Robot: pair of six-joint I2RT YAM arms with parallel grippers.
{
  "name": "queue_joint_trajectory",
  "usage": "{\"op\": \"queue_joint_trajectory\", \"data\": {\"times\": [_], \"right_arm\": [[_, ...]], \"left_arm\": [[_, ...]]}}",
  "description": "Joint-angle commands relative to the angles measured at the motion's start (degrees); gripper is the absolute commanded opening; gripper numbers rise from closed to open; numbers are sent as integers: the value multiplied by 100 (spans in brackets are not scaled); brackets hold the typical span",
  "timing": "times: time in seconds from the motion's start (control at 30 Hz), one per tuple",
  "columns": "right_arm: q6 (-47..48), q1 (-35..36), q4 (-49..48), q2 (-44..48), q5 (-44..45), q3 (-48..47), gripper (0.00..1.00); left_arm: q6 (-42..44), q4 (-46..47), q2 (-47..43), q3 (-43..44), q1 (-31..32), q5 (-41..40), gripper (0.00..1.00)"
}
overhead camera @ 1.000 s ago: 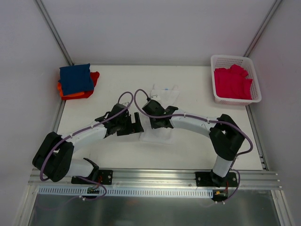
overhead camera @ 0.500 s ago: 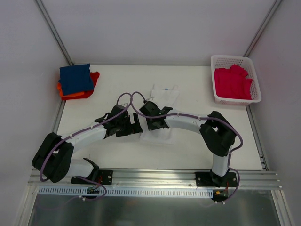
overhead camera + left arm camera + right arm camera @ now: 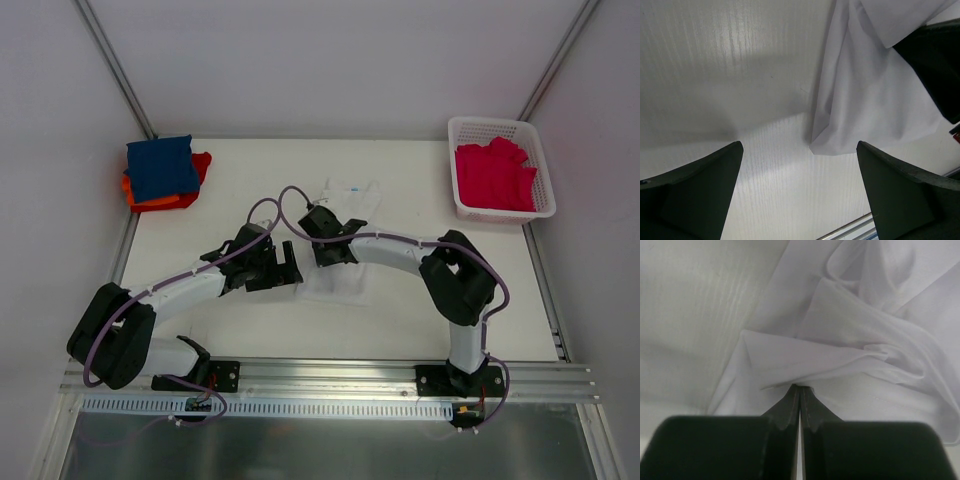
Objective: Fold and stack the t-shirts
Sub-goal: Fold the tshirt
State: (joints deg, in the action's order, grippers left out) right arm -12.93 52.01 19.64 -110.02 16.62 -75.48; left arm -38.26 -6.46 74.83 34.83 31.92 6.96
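**Bright, even light; soft shadows; near edges blurred**

The overhead view is lit brightly and evenly from above and is rendered sharp throughout; only faint shadows are cast under the arms onto the table (image 3: 400, 310). In the left wrist view a broad soft shadow is thrown across the upper left, and the dark fingers (image 3: 690, 195) at the lower corners are slightly defocused. In the right wrist view the white t-shirt (image 3: 865, 340) is nearly washed out, its folds shown only by pale grey shading.

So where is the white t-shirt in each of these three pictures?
Top external: the white t-shirt sits mid-picture, partly under the right tool.
Left wrist: upper right.
Right wrist: fills the centre and right.
Shared landmark: the right tool, shut on a fold of it.
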Motion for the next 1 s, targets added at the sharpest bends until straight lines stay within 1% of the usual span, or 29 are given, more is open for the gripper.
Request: {"op": "queue_joint_trajectory", "data": {"times": [0.0,0.27,0.6,0.77,0.87,0.93,0.97], "right_arm": [[264,-190,-57,-28,297,-335,0],[554,-507,-65,-81,640,-564,0],[809,-1210,-4,-178,913,-1091,0],[871,-1430,66,138,983,-899,0],[845,-1518,75,524,983,-556,1],[801,-1527,110,874,913,-241,2],[731,-1518,136,1016,887,-117,5]], "left_arm": [[-76,22,-170,-55,42,-63,99],[-85,22,-47,-20,51,-37,99],[-50,48,173,68,104,-72,99],[-15,31,111,85,104,-107,99],[12,31,76,112,104,-107,99],[12,39,76,138,112,-98,99],[29,39,85,147,104,-98,99]]}}
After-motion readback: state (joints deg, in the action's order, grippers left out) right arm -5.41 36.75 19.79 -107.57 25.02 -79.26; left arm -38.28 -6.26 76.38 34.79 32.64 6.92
